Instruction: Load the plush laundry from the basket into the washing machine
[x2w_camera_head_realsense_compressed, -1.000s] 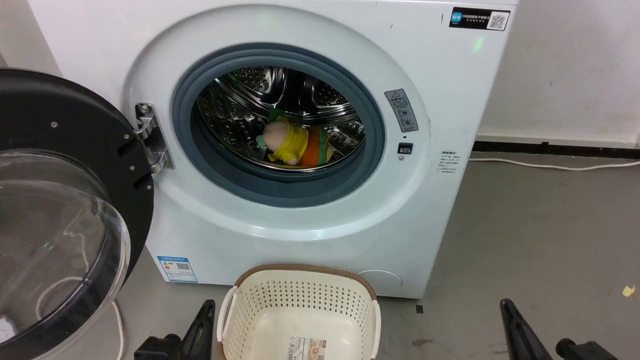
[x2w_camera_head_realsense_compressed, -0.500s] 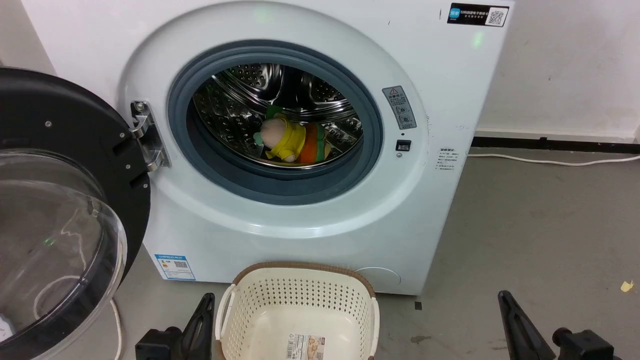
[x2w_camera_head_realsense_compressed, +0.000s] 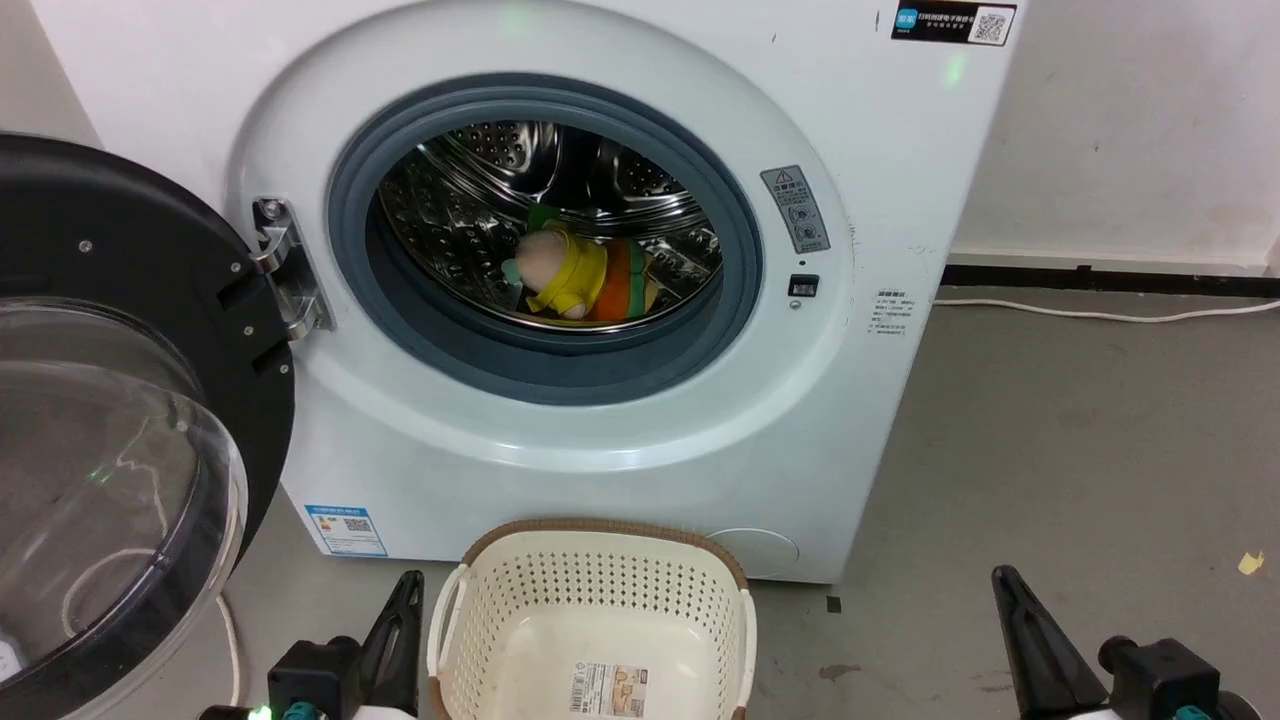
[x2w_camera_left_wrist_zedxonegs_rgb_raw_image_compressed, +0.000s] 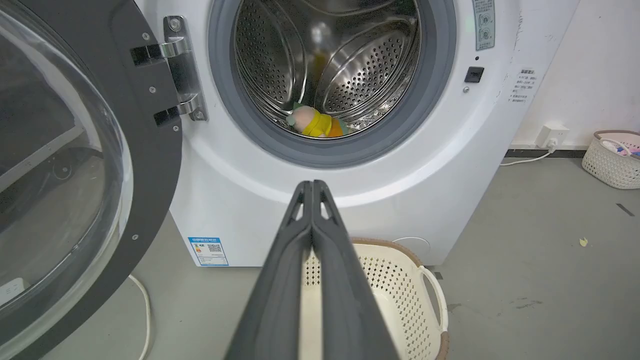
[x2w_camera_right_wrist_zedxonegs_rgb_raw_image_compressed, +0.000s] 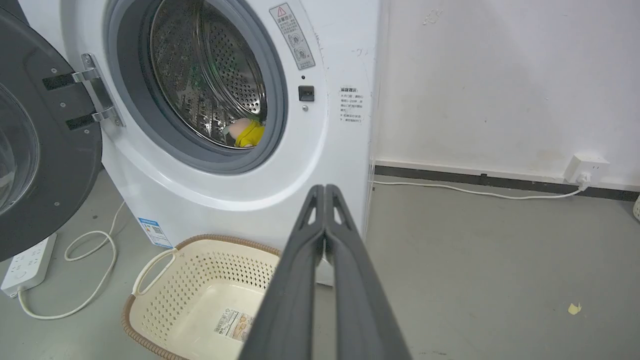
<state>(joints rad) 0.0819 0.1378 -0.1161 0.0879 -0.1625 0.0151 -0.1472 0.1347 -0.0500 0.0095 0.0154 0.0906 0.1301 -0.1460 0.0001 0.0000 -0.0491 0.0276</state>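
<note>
- The whole head picture slides a little compared with a second ago. That is your camera moving; the toys themselves stay put.
- The doll and orange plush lie touching on the drum floor of the washing machine.
- The basket in front holds just its label, so you can treat loading as done. The door hangs open.
- The left tool and right tool are both pressed closed on nothing, low on either side of the basket.
- The left wrist view gives you a second basket by the wall.
- The right wrist view gives you a power strip; there the seal hides the orange plush.
</note>
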